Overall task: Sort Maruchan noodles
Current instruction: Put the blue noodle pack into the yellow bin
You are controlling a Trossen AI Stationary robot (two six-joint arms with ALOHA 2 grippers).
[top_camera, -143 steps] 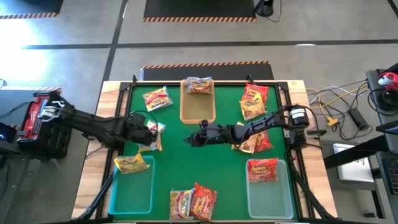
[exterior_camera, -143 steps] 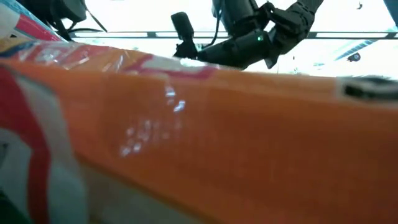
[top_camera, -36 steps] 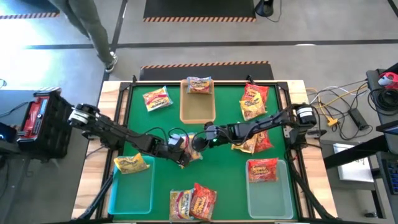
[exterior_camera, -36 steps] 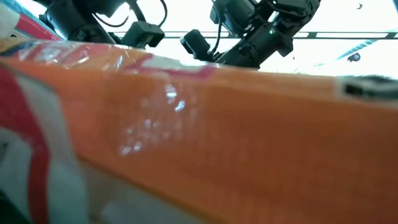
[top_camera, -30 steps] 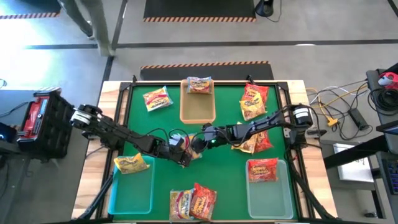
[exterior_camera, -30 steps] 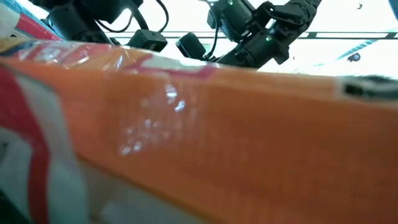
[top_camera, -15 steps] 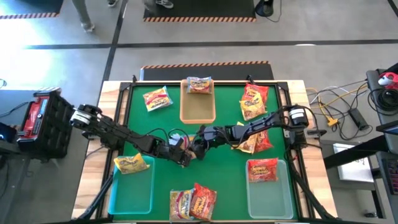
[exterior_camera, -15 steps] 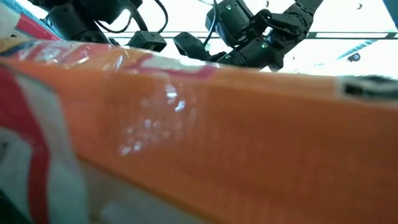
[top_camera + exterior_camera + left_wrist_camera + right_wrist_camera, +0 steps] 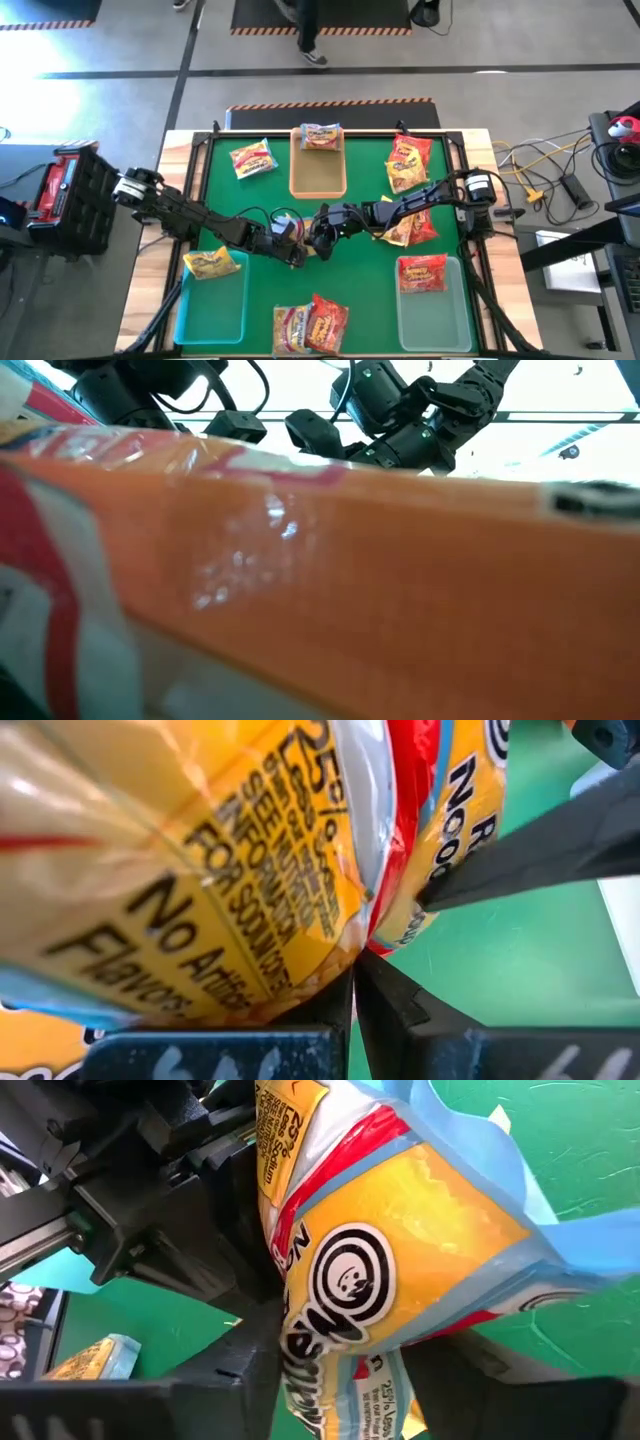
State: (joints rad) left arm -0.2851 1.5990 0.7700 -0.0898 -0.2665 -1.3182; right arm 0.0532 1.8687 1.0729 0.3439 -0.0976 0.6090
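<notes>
One of the Maruchan noodles, a yellow packet with red bands and pale blue ends, is held over the middle of the green mat between both grippers. My left gripper reaches in from the table's left and is shut on it. My right gripper comes from the right with its fingers on either side of the same packet. Other packets lie at the far left, in the tan tray, in the teal tray and in the clear tray. My left gripper pinches a crinkled edge of the packet between its two shut fingertips. The packet spreads out beyond the tips. My right gripper takes the packet's body between its two fingers, one finger on the printed face and the other behind. It comes level-slanting from the table's right, and its fingertip meets the packet close to my left gripper's hold.
Heaps of packets lie at the far right, right of centre and at the near edge. An orange packet right at the low camera blocks most of that view. A person's legs pass beyond the table's far edge.
My right gripper has rolled about its own pointing line and edged closer to the left gripper, and its fingers now sit around the packet. My left gripper has moved inward and down with the packet. A person has walked past behind the table.
</notes>
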